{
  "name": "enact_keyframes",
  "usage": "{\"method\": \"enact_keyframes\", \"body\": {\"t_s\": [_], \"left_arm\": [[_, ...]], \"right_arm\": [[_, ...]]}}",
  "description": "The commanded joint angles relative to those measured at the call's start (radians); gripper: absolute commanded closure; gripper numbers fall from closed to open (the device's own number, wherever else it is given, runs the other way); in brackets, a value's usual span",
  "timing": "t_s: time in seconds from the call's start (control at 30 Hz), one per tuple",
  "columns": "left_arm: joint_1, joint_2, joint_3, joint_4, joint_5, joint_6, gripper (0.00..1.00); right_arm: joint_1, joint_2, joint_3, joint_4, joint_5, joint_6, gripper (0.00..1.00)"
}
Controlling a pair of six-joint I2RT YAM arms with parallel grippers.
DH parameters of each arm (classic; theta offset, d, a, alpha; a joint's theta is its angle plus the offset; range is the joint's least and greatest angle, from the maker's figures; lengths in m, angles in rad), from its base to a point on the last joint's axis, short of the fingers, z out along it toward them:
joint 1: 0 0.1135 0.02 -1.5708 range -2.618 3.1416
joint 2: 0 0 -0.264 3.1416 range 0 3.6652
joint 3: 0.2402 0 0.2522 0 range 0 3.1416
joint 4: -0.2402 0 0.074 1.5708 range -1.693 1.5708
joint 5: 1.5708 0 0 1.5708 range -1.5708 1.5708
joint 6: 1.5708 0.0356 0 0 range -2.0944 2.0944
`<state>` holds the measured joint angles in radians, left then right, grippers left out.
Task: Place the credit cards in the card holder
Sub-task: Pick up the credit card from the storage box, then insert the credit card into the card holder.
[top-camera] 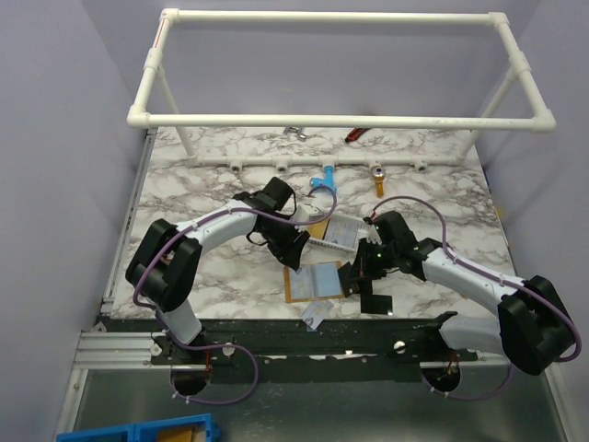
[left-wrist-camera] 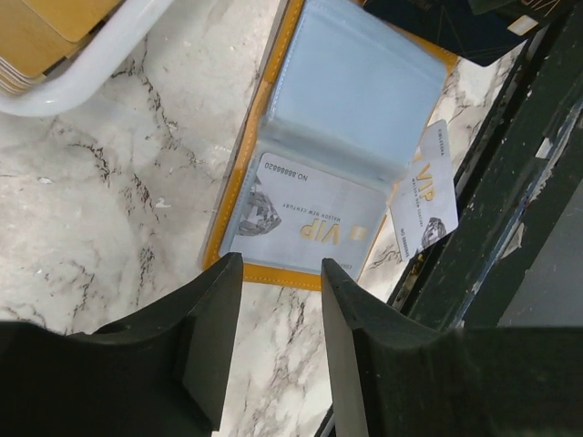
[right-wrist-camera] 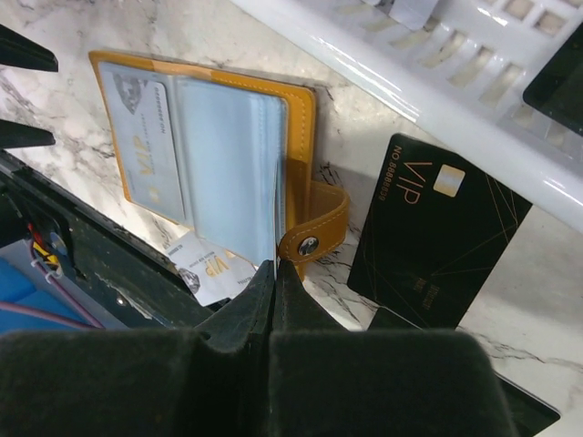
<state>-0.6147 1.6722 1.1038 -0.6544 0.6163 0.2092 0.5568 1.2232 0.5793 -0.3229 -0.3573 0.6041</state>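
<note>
The left fingers stand partly apart, nothing between them, above the bare table. Just ahead lies the open card holder, a silvery card in its nearest sleeve. To their right, a second silvery card lies loose beside the dark rail.

The right fingers are pressed together, their tips at the holder's edge by the snap strap; whether they touch it cannot be told. Black cards lie flat to their right. Beyond is one white basket.
</note>
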Motion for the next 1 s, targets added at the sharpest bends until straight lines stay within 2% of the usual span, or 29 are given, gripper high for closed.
{"method": "enact_keyframes", "body": {"t_s": [0.0,0.6,0.97], "left_arm": [[0.001,0.047,-0.009,-0.034,-0.021,0.01,0.6],[-0.03,0.101,0.028,-0.069,-0.138,0.001,0.64],[-0.031,0.107,0.031,-0.067,-0.132,0.004,0.66]], "right_arm": [[0.014,-0.001,-0.028,-0.002,-0.024,-0.004,0.99],[0.023,0.001,-0.051,0.039,-0.068,0.007,0.99],[0.025,-0.065,-0.029,0.023,-0.096,0.015,0.99]]}}
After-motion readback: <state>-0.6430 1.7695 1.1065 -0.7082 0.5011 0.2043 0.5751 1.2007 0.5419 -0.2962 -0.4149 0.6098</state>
